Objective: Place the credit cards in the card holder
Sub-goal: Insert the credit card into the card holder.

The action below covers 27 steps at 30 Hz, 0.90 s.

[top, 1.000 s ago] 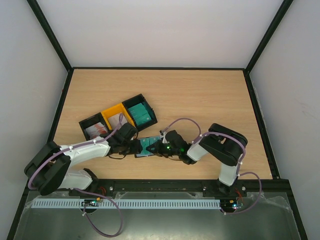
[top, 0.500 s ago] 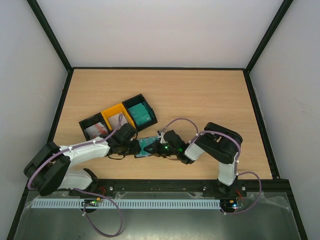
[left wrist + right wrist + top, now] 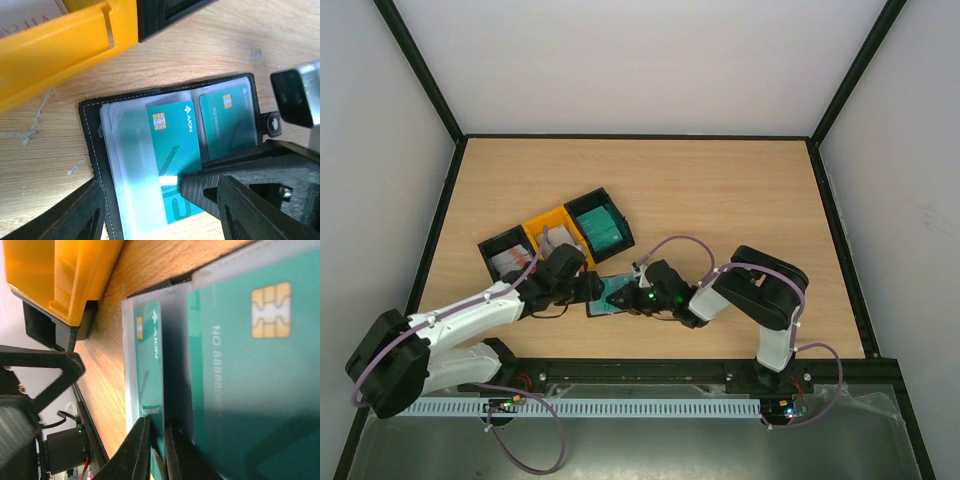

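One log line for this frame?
right hand: shut on teal credit card, half-inserted in clear sleeve | left hand: open, at open black folding card holder | second teal card: fully sleeved beside it

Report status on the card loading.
Left end effector open over card holder. Right end effector pinching teal card inside it. Second teal card pocketed alongside. Yellow tray apart, not obstructing.

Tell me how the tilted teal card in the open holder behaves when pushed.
Likely stiff: the teal card lies flat, unbent. Probably slides easily against the glossy clear sleeve. The thin card holder may skid on the smooth table.
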Tool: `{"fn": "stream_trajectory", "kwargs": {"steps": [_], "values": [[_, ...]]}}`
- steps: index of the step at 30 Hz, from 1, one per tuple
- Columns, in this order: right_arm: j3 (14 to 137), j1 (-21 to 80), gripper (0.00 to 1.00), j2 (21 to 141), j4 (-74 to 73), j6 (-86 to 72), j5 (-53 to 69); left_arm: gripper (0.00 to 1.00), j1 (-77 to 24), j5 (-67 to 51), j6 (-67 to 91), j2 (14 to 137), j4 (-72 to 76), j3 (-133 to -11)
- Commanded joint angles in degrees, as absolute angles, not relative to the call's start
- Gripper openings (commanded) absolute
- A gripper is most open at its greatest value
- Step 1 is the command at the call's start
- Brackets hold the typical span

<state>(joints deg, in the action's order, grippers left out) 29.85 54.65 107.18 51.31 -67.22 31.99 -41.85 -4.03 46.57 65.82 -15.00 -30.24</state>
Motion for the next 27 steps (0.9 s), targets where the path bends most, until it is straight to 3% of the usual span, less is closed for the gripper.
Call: {"fn": "stream_trajectory", "kwargs": {"steps": [1, 12, 20, 27], "values": [[30.05, 55.35, 0.05, 106.27, 47.54, -66.31, 32.06, 0.63, -42.12, -1.23, 49.13, 63.17, -16.52, -29.72], [27.7, 55.22, 0.02, 109.51, 60.14, -72.52, 35.23, 0.67, -40.52, -4.75, 56.07, 55.14, -10.18, -22.86], [24.56, 54.38, 0.02, 116.2, 79.53, -82.34, 38.81, 0.67, -37.72, -13.08, 57.07, 54.61, -3.55, -19.01], [24.46, 54.15, 0.02, 116.42, 81.92, -83.54, 39.75, 0.67, -36.01, -15.85, 57.52, 55.32, -1.75, -17.75]]}}
